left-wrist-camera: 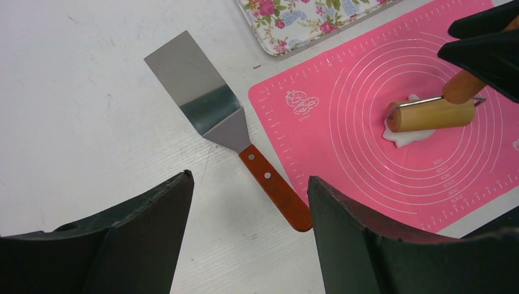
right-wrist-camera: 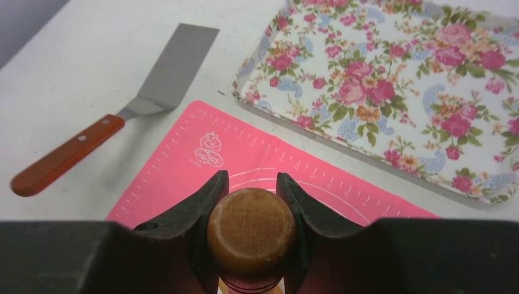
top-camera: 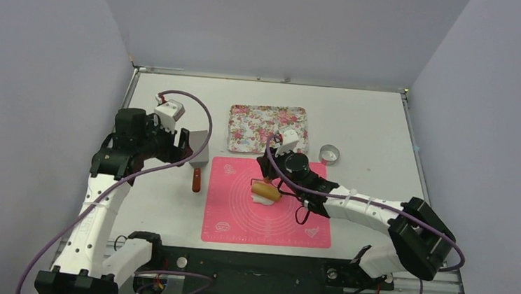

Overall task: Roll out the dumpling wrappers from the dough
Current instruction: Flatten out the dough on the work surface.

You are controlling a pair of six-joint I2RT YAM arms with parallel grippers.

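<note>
Right gripper [right-wrist-camera: 251,182] clamps rolling pin [left-wrist-camera: 430,114] by handle; roller sits on dough [left-wrist-camera: 409,136]. Dough looks soft, sticky: press gently. Left gripper [left-wrist-camera: 249,179] wide open, empty, 9 o'clock of mat [left-wrist-camera: 367,177].

Your left arm [top-camera: 94,211] and right arm [top-camera: 361,210]: white shells on the long links, black housings at the joints. Both bases are black too. One purple cable [top-camera: 210,130] loops off your left arm; a second purple cable [top-camera: 372,205] trails your right. On the left wrist, a white camera block [top-camera: 168,114]. On left pincer [left-wrist-camera: 250,180] and right pincer [right-wrist-camera: 251,176]: matte black fingers, thick, with curved inner faces.
</note>
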